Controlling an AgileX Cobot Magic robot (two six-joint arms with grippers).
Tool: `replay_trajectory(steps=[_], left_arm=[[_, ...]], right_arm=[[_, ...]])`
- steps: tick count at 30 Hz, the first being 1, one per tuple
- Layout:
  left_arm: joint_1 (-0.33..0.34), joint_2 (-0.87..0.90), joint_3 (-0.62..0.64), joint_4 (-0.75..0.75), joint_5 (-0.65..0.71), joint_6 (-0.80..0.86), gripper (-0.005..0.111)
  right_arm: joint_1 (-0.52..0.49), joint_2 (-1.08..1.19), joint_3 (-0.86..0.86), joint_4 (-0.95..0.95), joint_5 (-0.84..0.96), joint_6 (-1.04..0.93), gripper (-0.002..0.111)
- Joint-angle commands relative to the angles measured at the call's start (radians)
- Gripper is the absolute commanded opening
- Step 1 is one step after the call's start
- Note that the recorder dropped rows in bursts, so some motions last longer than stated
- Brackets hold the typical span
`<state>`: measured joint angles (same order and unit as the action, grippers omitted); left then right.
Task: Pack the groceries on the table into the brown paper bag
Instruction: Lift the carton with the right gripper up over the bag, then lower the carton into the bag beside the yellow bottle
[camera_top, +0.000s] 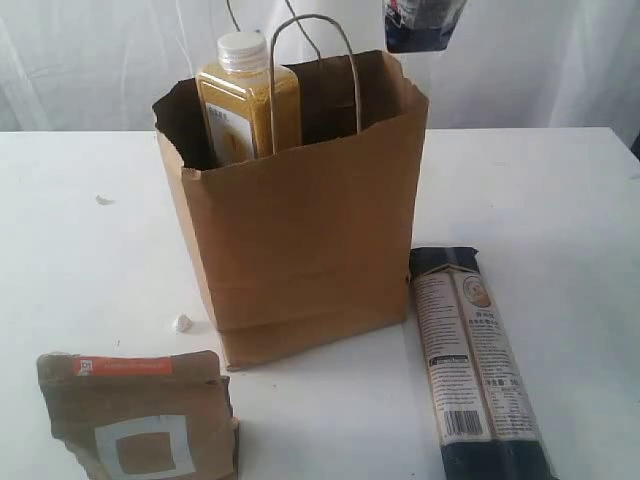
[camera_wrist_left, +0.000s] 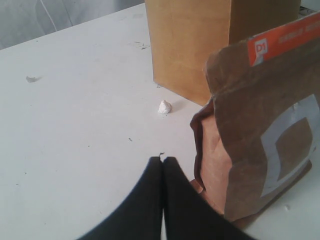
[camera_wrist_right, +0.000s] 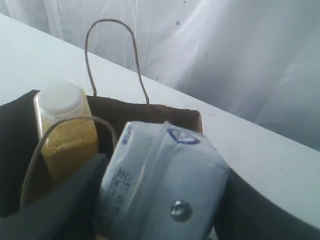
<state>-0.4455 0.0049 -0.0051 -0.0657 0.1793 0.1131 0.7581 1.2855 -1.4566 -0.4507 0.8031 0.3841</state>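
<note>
The brown paper bag (camera_top: 300, 230) stands upright mid-table with the yellow white-capped bottle (camera_top: 247, 100) inside, its cap above the rim. My right gripper (camera_wrist_right: 162, 190) is shut on the small white-blue carton (camera_wrist_right: 160, 175), held above the bag's open mouth; the carton's lower end (camera_top: 425, 25) shows at the top of the exterior view. The brown kraft pouch (camera_top: 140, 420) lies at the front left. My left gripper (camera_wrist_left: 163, 161) is shut and empty, just beside the pouch (camera_wrist_left: 260, 130). The long dark pasta pack (camera_top: 475, 360) lies right of the bag. The nut jar and the can are out of view.
The white table (camera_top: 540, 190) stretches wide around the bag. A small white crumb (camera_top: 182, 323) lies left of the bag's base, another speck (camera_top: 104, 199) farther back. A white curtain hangs behind the table.
</note>
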Motion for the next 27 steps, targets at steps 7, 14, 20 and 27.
replay_trajectory(steps=[7, 14, 20, 27], left_arm=[[-0.005, -0.005, 0.005, -0.014, -0.002, -0.004, 0.0], [-0.005, -0.005, 0.005, -0.014, -0.002, -0.004, 0.0], [-0.005, -0.005, 0.005, -0.014, -0.002, -0.004, 0.0], [-0.005, -0.005, 0.005, -0.014, -0.002, -0.004, 0.0]], right_arm=[[-0.062, 0.23, -0.223, 0.041, 0.003, -0.082, 0.0], [-0.062, 0.328, -0.266, 0.114, 0.06, -0.16, 0.0], [-0.062, 0.356, -0.266, 0.201, 0.062, -0.192, 0.0], [-0.068, 0.36, -0.266, 0.258, 0.085, -0.247, 0.0]])
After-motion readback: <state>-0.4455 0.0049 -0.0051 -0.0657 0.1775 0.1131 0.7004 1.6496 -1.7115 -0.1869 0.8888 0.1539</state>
